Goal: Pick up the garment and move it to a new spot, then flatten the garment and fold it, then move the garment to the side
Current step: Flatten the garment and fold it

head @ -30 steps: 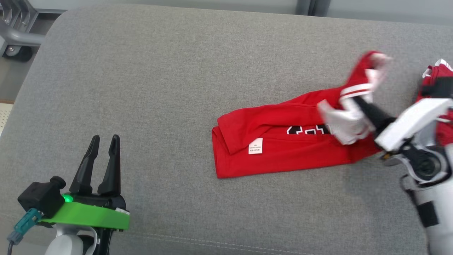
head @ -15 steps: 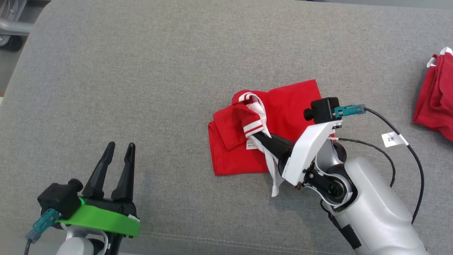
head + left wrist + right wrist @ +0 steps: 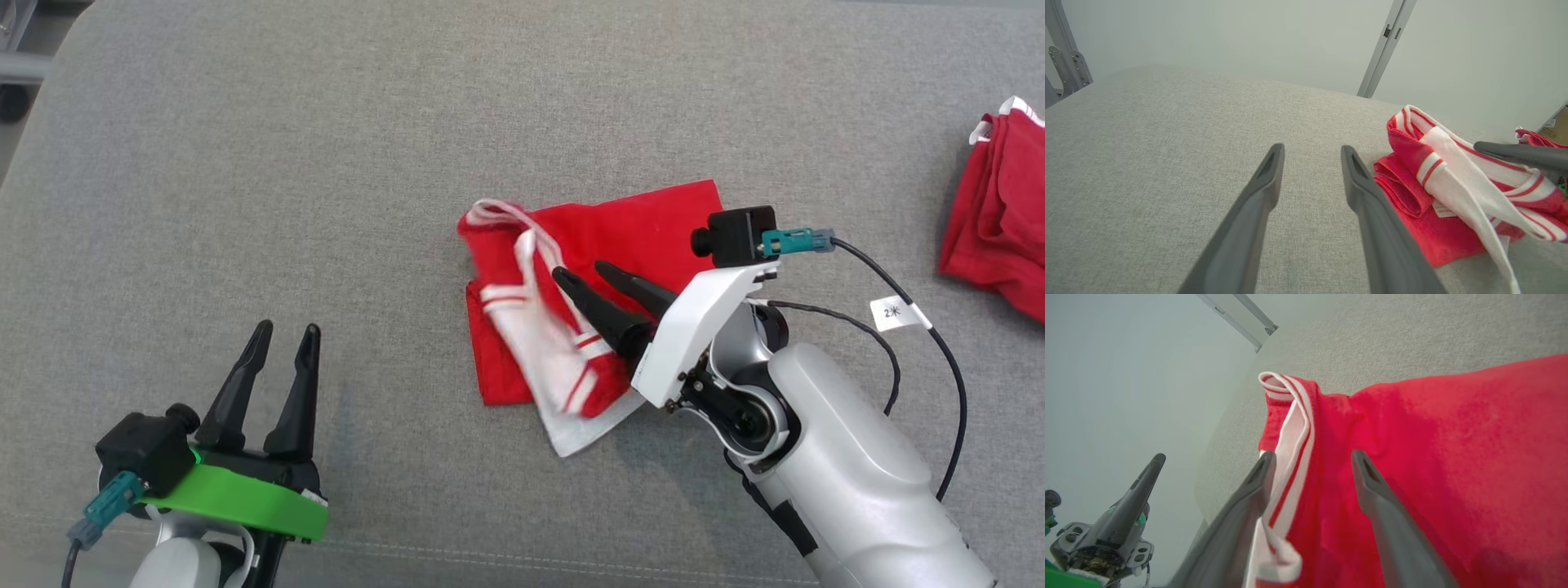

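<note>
Two dark fingers of the right gripper (image 3: 581, 271) stand spread apart and grip nothing. They point toward 10 o'clock in the head view and lie over the garment (image 3: 653, 220). The right wrist view shows the same parted gripper (image 3: 1312, 457): red cloth lies under both fingers, and the striped flap (image 3: 1290, 428) runs just beside the finger on that view's left, not pinched.

The garment lies folded near the middle of the cushion (image 3: 326, 163). Its long axis runs roughly from 8 o'clock to 2 o'clock. The white, red-striped flap (image 3: 539, 343) lies skewed across its 8 o'clock end and spills over the near edge toward 6 o'clock.

The right arm is by far the nearer, already above the cloth. I judge that any tidying of that flap, or a carry to the side, falls to it.

The left gripper (image 3: 286, 328) hovers at about 8 o'clock from the garment, well apart. Its fingers are open and empty, pointing to 12 o'clock. In its wrist view the garment (image 3: 1412, 159) sits at 3 o'clock of the gripper (image 3: 1312, 149).

One white label (image 3: 1441, 209) peeks from the folds, its print too small to read. The cable tag (image 3: 894, 312) on the right arm reads "2" plus a star-like mark. No brand is legible. A second red bundle (image 3: 992, 220) lies at the 3 o'clock edge.
</note>
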### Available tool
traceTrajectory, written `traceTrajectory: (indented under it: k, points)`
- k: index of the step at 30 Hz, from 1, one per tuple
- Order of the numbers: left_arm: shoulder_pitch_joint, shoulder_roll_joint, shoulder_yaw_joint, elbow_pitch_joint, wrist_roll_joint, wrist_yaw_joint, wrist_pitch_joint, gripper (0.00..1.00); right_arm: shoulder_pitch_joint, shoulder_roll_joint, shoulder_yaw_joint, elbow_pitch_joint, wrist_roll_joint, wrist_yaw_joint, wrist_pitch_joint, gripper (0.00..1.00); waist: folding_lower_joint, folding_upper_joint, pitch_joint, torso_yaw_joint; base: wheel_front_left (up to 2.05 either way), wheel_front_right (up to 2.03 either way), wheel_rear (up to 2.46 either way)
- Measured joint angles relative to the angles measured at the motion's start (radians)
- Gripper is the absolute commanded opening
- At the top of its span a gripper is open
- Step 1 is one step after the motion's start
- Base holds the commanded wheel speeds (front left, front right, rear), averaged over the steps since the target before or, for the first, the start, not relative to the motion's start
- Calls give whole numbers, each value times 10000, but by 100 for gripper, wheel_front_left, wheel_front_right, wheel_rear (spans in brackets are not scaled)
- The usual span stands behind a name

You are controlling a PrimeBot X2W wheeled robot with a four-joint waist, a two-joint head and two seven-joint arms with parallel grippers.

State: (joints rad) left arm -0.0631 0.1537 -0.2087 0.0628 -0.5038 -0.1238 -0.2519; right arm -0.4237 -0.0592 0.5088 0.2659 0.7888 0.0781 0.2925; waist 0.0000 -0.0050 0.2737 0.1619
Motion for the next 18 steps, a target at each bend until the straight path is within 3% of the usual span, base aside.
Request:
traceTrajectory:
  k: [6,10,15,18]
  points:
    - [-43,-6,-219,15,0,-6,0,74,21,-23,-359,-514,729,52,-765,100,0,0,-83,16,0,0,0]
    - [-33,-29,-44,-17,-6,-6,0,74,42,-105,-1007,-447,395,-203,-1035,100,0,0,-139,35,0,0,0]
    - [-29,-217,-213,-40,-102,-8,0,75,545,-1329,-1697,52,98,-594,-1074,100,0,1,-137,135,0,0,0]
    - [-29,-222,-217,-100,-140,-8,0,76,825,-1616,-1791,253,92,-696,-1020,100,0,0,-87,217,0,0,0]
